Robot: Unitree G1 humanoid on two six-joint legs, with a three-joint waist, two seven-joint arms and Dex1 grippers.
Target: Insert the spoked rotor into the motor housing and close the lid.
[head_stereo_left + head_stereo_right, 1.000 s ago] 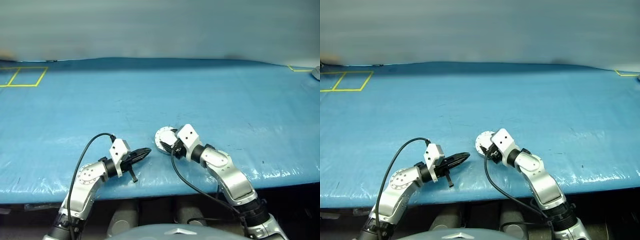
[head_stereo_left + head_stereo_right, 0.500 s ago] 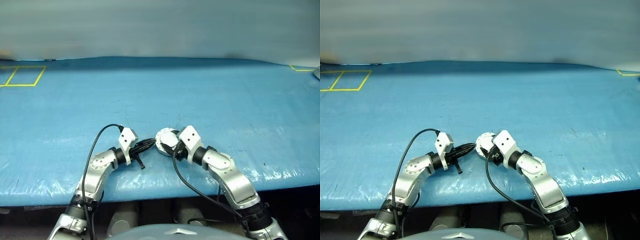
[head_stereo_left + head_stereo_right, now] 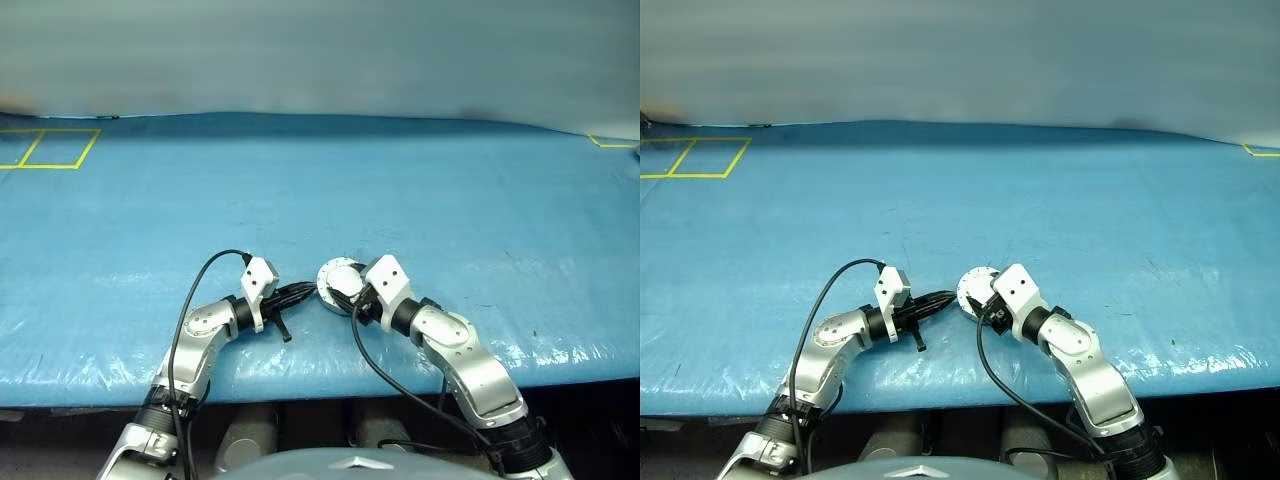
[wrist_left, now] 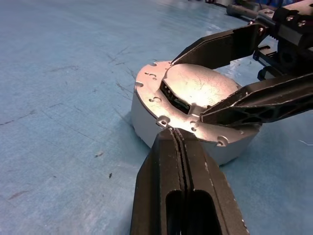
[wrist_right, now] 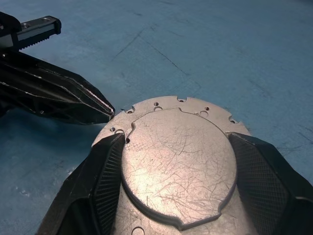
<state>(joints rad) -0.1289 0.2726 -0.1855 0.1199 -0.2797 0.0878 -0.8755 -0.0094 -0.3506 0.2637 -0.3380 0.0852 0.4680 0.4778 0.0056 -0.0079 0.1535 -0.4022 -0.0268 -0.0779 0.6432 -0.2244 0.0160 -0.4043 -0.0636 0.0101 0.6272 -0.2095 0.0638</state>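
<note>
The motor housing (image 4: 146, 117) is a round silver cup standing near the blue table's front edge, also seen in the head view (image 3: 338, 287). The lid (image 5: 178, 161) lies on top of it, plain scratched silver face up. My right gripper (image 5: 176, 137) straddles the lid, one finger pressed against each side of its raised disc. My left gripper (image 4: 172, 131) is shut, lies level, and its tips touch the housing's flange from the left. The spoked rotor is hidden.
Blue sheeting (image 3: 400, 200) covers the whole table, and its front edge runs just below both arms. Yellow tape squares (image 3: 50, 150) mark the far left corner. A black cable (image 3: 200, 290) loops over the left forearm.
My left gripper has swung right and forward until its shut tips meet the housing's rim. The right gripper and housing have stayed put.
</note>
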